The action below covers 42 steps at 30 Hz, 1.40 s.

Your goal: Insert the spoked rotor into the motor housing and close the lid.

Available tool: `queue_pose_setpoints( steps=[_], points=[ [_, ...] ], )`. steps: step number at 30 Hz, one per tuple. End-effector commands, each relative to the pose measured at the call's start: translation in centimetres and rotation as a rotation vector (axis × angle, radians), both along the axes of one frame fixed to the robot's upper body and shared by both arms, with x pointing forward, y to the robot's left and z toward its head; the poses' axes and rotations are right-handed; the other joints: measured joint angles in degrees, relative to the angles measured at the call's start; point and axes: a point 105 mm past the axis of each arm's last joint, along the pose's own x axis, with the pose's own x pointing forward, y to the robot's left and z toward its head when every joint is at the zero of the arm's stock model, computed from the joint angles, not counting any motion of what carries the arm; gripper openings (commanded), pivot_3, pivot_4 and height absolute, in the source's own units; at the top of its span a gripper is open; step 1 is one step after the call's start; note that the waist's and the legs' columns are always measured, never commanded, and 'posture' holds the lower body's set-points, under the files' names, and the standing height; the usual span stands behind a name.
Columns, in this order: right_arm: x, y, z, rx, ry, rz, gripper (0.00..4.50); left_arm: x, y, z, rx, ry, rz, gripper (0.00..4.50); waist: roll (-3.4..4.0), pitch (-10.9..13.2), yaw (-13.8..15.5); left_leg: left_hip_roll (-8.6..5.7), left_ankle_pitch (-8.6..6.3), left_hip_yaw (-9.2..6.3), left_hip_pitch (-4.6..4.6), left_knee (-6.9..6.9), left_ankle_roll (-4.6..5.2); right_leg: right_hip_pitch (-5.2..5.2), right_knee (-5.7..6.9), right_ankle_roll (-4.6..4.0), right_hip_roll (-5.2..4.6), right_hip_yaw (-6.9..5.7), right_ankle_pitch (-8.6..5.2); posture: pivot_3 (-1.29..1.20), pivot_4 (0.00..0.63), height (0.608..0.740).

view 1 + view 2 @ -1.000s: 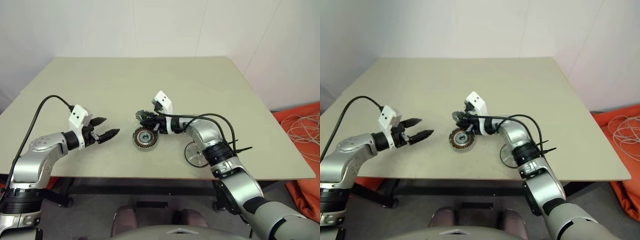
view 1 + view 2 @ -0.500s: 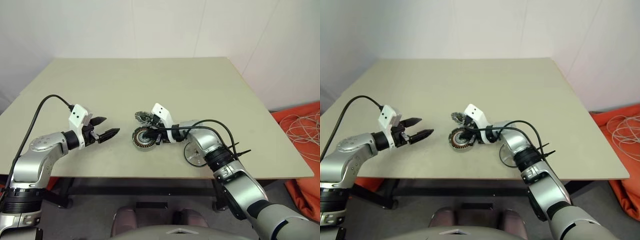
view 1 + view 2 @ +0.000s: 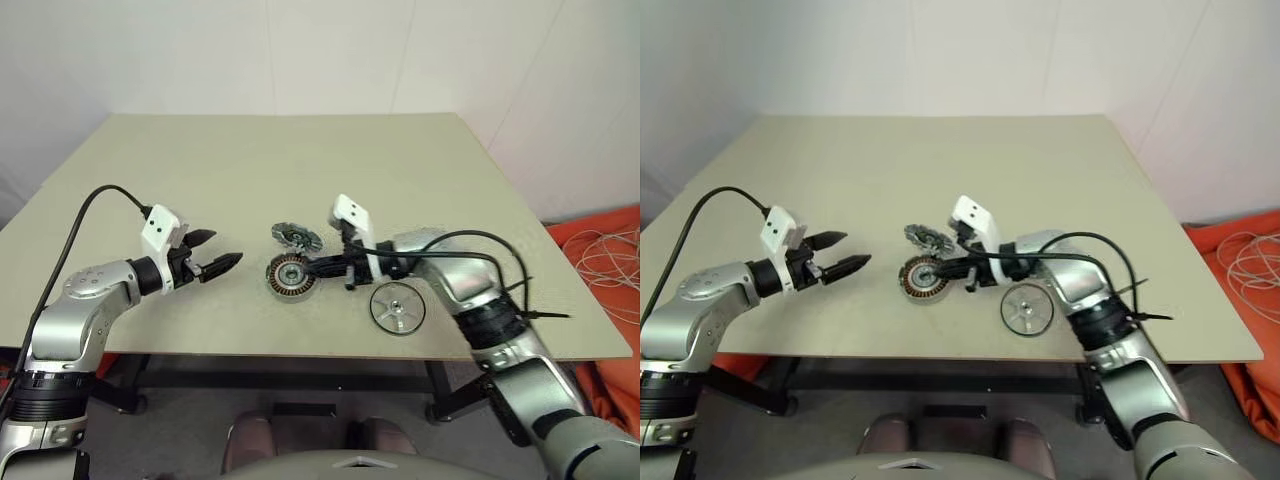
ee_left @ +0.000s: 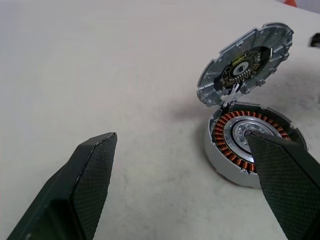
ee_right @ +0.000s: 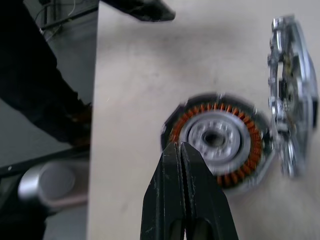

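The right claw (image 3: 318, 268) was closed and empty beside the motor housing (image 3: 290, 276); the left claw (image 3: 215, 252) stood wide, empty.

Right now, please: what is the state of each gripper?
Left gripper: open, holding nothing.
Right gripper: shut, holding nothing, beside the motor housing.

Left wrist view: left claw's finger (image 4: 282, 172) covers the motor housing's (image 4: 235, 150) lower right. Right wrist view: lid (image 5: 292, 95) blurred, right edge cut off.
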Motion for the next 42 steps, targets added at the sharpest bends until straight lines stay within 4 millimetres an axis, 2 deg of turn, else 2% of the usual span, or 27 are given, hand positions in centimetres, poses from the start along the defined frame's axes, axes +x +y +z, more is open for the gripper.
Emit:
queue_pose_setpoints(
  steps=[1, 3, 7, 12, 17, 22, 25, 29, 40, 42],
  points=[
    [-0.2, -1.1, 2.6, 0.048, -0.036, -0.014, 0.04, 0.2, 0.2, 1.2, -0.004, -0.061, 0.003, 4.4, 0.0, 0.0, -0.01, 0.0, 0.01, 0.0, 0.0, 0.0, -0.01, 0.0, 0.01, 0.01, 0.0, 0.0, 0.0, 0.0, 0.0, 0.74],
    [0.8, -3.5, 3.5, 0.061, -0.013, -0.117, 0.04, 0.1, 0.4, 1.0, -0.003, -0.061, 0.002, 4.4, 0.0, 0.0, -0.04, 0.01, 0.02, 0.0, 0.01, 0.0, -0.03, 0.01, 0.01, 0.01, 0.01, 0.0, -0.01, 0.0, 0.0, 0.74],
    [1.5, -8.2, 4.1, 0.058, 0.042, -0.261, 0.95, -0.3, 0.5, 0.6, -0.004, -0.056, 0.002, 4.4, -0.02, -0.01, 0.27, -0.05, 0.02, 0.01, 0.04, 0.06, -0.02, 0.03, -0.01, 0.02, -0.01, 0.04, -0.01, 0.0, 0.0, 0.74],
    [1.5, -12.4, 3.6, 0.049, 0.167, -0.41, 2.66, -0.7, 0.4, 0.2, -0.013, -0.045, -0.011, 4.4, 0.01, -0.01, 0.29, -0.01, 0.01, 0.01, 0.02, 0.03, -0.01, 0.04, -0.01, 0.02, 0.03, 0.03, -0.01, 0.0, 0.0, 0.74],
    [0.0, -15.8, 1.8, 0.078, 0.364, -0.501, 4.43, -1.4, 0.4, -0.2, -0.026, -0.04, -0.036, 4.4, 0.01, -0.01, 0.39, -0.03, -0.01, 0.04, -0.11, 0.05, 0.05, 0.04, -0.06, 0.02, 0.01, 0.03, -0.01, 0.0, 0.0, 0.74],
    [-1.2, -17.9, 0.0, 0.081, 0.521, -0.582, 4.47, -2.1, 0.4, -0.4, -0.04, -0.033, -0.054, 4.4, 0.03, -0.01, 0.4, -0.02, -0.01, 0.06, -0.14, 0.08, 0.05, 0.03, -0.06, 0.03, 0.01, 0.02, -0.01, 0.0, 0.0, 0.74],
    [-1.6, -18.4, -0.7, 0.082, 0.597, -0.619, 4.47, -2.5, 0.4, -0.6, -0.046, -0.029, -0.063, 4.4, 0.03, -0.01, 0.42, -0.01, -0.01, 0.06, -0.14, 0.15, 0.05, 0.04, -0.07, 0.05, 0.01, 0.01, -0.02, 0.0, 0.0, 0.74],
    [-2.1, -17.8, -1.3, 0.08, 0.723, -0.625, 4.47, -3.0, 0.1, -0.6, -0.074, -0.025, -0.099, 4.4, 0.04, -0.01, 0.43, -0.02, 0.0, 0.06, -0.13, 0.2, 0.05, 0.05, -0.08, 0.05, 0.01, 0.0, -0.03, 0.0, 0.0, 0.74],
    [-2.4, -15.3, -3.1, 0.07, 0.83, -0.604, 4.47, -3.7, -0.4, -0.3, -0.06, -0.034, -0.127, 4.4, 0.03, -0.02, 0.65, 0.0, 0.0, 0.05, -0.12, 0.21, 0.06, 0.04, -0.08, 0.05, 0.01, -0.01, -0.03, 0.0, 0.0, 0.74],
    [-2.3, -15.1, -3.3, 0.07, 0.838, -0.608, 4.09, -3.6, -0.6, -0.2, -0.06, -0.036, -0.127, 4.4, 0.04, -0.02, 0.71, 0.0, 0.0, 0.05, -0.12, 0.21, 0.06, 0.05, -0.07, 0.05, 0.01, -0.01, -0.02, 0.0, 0.0, 0.74]
  ],
)
